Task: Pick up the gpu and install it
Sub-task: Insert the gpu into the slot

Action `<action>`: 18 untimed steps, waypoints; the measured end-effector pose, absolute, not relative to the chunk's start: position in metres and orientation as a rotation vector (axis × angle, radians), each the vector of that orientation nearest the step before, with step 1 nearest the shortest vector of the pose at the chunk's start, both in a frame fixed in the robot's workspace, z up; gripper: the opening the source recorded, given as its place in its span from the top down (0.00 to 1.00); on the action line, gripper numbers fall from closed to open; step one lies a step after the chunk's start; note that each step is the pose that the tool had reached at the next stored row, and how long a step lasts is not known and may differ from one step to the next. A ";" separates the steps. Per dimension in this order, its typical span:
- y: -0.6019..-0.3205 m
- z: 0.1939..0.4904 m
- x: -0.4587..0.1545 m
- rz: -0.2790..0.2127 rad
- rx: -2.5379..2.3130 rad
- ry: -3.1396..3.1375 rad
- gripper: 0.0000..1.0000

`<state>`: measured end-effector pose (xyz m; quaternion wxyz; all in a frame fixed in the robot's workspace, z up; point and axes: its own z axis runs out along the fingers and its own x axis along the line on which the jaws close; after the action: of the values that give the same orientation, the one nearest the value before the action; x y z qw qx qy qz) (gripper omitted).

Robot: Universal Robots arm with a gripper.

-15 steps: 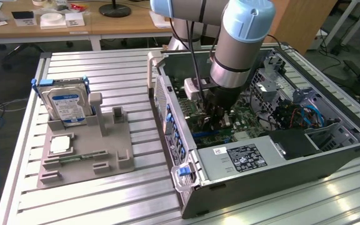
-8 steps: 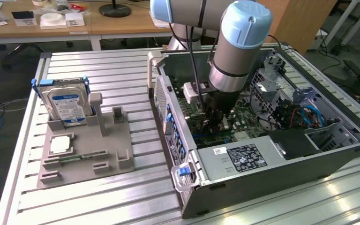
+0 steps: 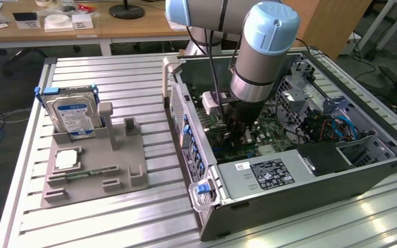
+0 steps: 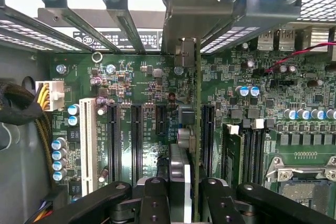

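The arm reaches down into the open computer case (image 3: 302, 175), which lies on its side on the slatted metal surface (image 3: 116, 222). The pincer (image 4: 181, 195) is clenched on the gpu (image 4: 190, 129), gripping the card edge-on between its black fingers (image 4: 155, 198). The gpu stands upright over the green motherboard (image 4: 131, 77), its lower edge down at the board alongside the black expansion slots (image 4: 136, 135); whether it is fully seated cannot be told. Its metal end bracket (image 4: 194, 9) stands against the case's rear slot openings.

Surroundings inside the case: a white slot (image 4: 87, 137) lies beyond the black ones on one side of the card; memory slots (image 4: 247, 150) and the CPU socket (image 4: 304, 177) lie on the other. A yellow-wired power connector (image 4: 50, 95) and black cable bundle (image 4: 16, 103) sit at the board's edge. In the exterior view, the power supply (image 3: 268, 173) occupies the near end of the case, with blue cables (image 3: 336, 126) at the exterior view's right.

On the surface at the exterior view's left, well apart from the case, a grey fixture tray (image 3: 95, 170) holds a hard drive (image 3: 74, 116) standing upright and a memory stick (image 3: 81, 175) lying flat.
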<state>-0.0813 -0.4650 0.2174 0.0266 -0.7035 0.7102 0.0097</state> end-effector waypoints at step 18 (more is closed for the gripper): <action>-0.465 0.207 -0.087 0.027 -2.173 2.193 0.72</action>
<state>-0.0865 -0.4647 0.2070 0.0272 -0.7035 0.7102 0.0089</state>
